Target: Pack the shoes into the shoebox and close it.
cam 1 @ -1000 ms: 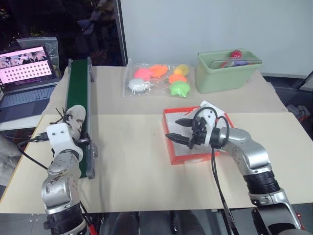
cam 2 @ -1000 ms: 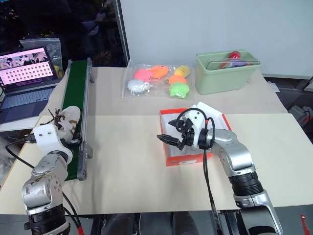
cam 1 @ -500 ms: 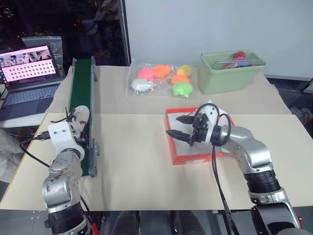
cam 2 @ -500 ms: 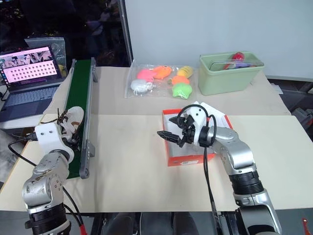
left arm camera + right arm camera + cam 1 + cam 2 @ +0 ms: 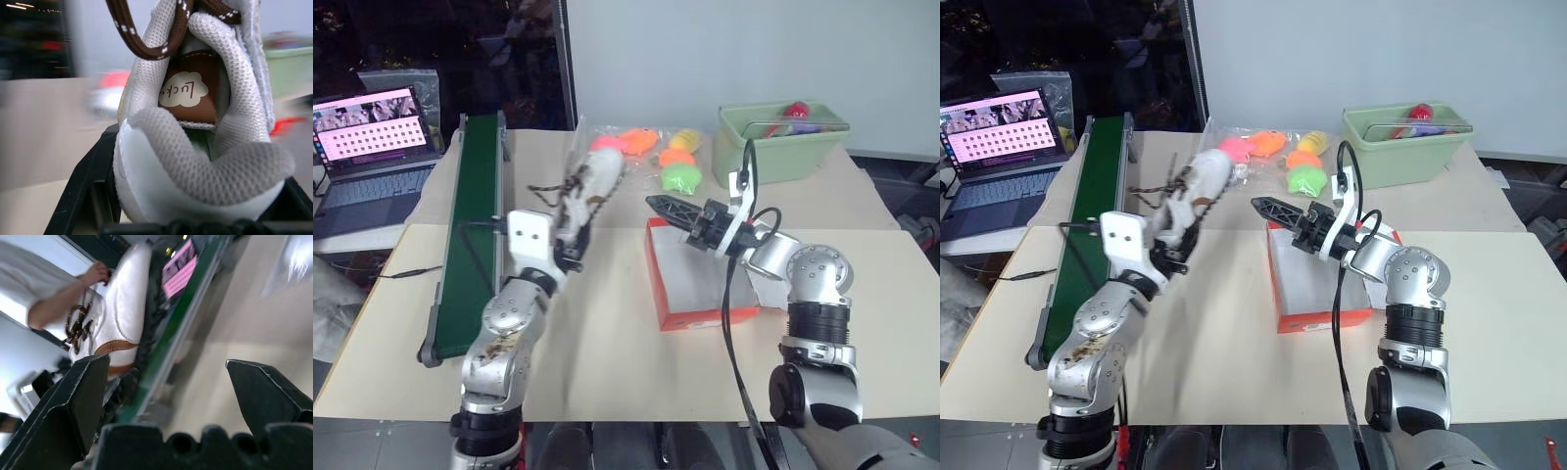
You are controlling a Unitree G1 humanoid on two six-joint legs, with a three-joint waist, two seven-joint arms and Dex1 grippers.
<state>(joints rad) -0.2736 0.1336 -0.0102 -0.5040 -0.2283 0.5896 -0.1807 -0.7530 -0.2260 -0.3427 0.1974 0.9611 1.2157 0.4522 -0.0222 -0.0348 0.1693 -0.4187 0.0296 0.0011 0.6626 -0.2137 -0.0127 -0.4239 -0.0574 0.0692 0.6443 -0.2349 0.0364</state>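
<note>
One off-white shoe with dark laces hangs in the air over the table, left of the shoebox, toe up and away from me. My left gripper is shut on its heel; the left wrist view shows the padded heel collar between the black fingers. The orange-red shoebox lies open on the table, white inside, its lid flap folded out to the right. My right gripper hovers level above the box's far left corner, pointing at the shoe, open and holding nothing.
A green conveyor belt runs along the table's left side, with a laptop beyond it. A clear bag of plush toys and a pale green bin stand at the back. A person's arm shows behind the shoe.
My left gripper closed on the shoe on the conveyor, lifted it and swung it right toward the shoebox. My right gripper rose a little and rolled over, staying open.
</note>
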